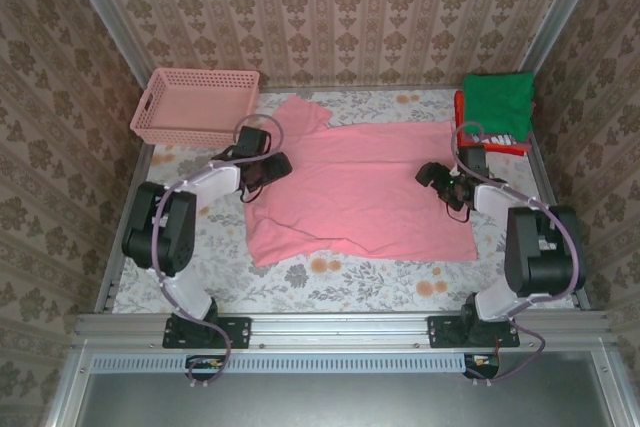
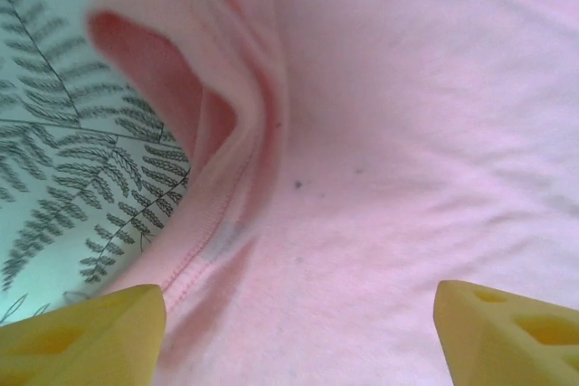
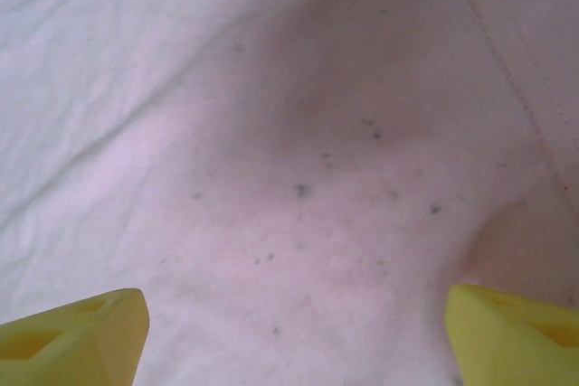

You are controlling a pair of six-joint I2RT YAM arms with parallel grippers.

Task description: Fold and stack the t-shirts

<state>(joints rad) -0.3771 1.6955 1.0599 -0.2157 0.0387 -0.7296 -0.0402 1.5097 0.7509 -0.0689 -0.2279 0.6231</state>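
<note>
Salmon-pink t-shirt point(image 1: 360, 192) spread out flat across the middle of the bench point(image 1: 330, 287), on a flower-printed cover, with one flap reaching toward the far edge just beside the pink lattice basket point(image 1: 195, 105). Basket upright at the far left corner, not on the cloth.

Folded green t-shirt point(image 1: 497, 99) on top of a stack at the far right corner, with white and red folded cloth point(image 1: 492, 139) peeping out beneath its near edge. Stack just beside the pink shirt's far right corner; touching or not, impossible to tell.

Left claw point(image 1: 272, 169) low over the shirt's left edge, arm bent in from the left side. Seen from the left wrist: yellow fingertips point(image 2: 86, 332) set wide apart in the lower corners, clamped on nothing, only pink cloth below and between them. Stitched edge of the shirt curled up into a soft open fold, the fern-printed bench cover bare to its left.

Right claw point(image 1: 438, 179) low over the shirt's right part, inside its right edge, arm reaching in from the right. Seen from the right wrist: yellow fingertips point(image 3: 77, 336) likewise wide apart and holding nothing — smooth pink cloth with small dark specks beneath, a stitched seam running down the upper right.

Both claws close above the cloth, well apart from each other across the shirt's width; actual contact with the fabric not clear from any view
</note>
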